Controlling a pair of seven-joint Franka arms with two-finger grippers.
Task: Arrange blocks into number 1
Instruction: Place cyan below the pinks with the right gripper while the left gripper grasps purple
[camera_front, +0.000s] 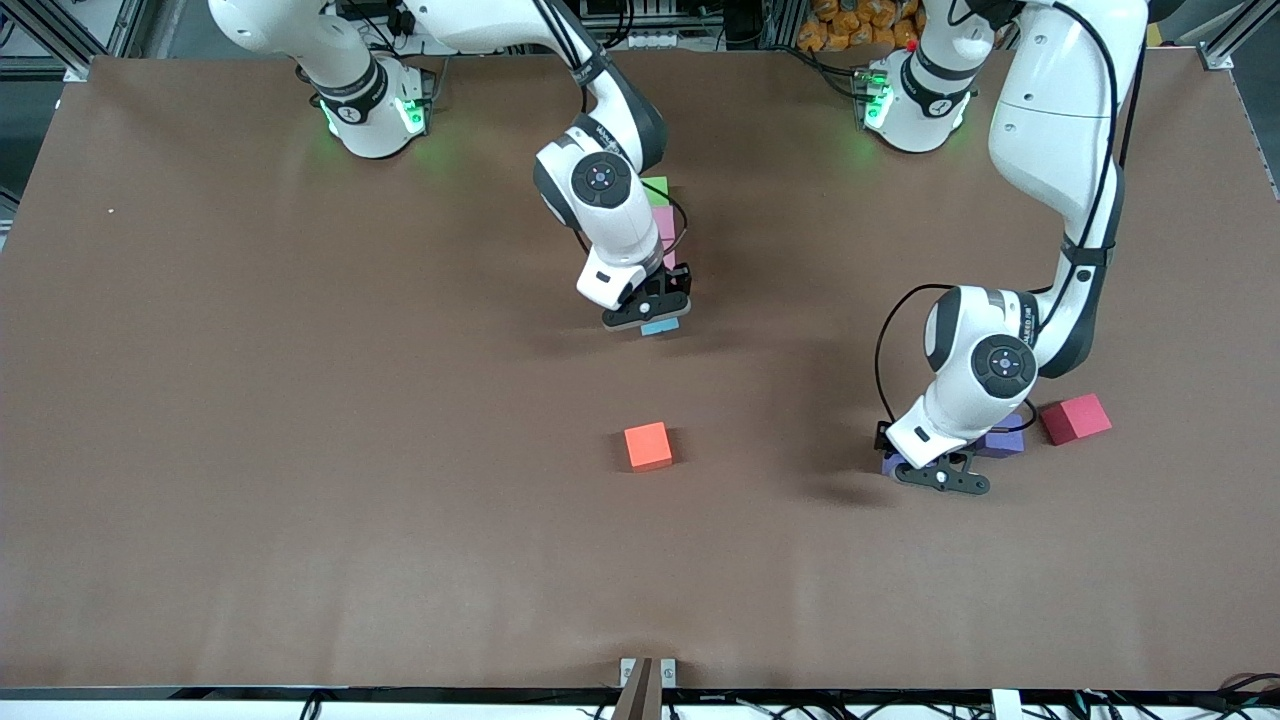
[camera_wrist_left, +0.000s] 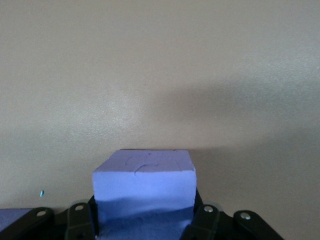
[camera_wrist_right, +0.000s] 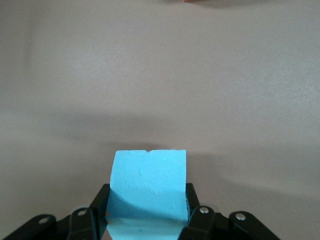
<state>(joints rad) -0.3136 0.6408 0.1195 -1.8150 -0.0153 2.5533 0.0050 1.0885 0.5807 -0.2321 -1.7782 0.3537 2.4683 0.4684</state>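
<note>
Starting at the right arm's end of the counter (camera_front: 250, 400), you are seeing the right gripper (camera_front: 648, 312) holding the light blue cube (camera_front: 660, 327), its jaws pinching the cube's two sides; the right wrist view shows that cube (camera_wrist_right: 148, 187) sitting between them. Just above it in the front view, a pink cube (camera_front: 666, 235) and the green cube (camera_front: 656, 190) are lining up in a column, partly hidden by the arm. The orange cube (camera_front: 648, 445) is lying nearer the front camera. Toward the left arm's end, the left gripper (camera_front: 942, 476) is clamping the purple cube (camera_wrist_left: 144, 195), jaws against its sides, low at the counter. Another purple cube is resting just beside it, with the red cube beyond.
</note>
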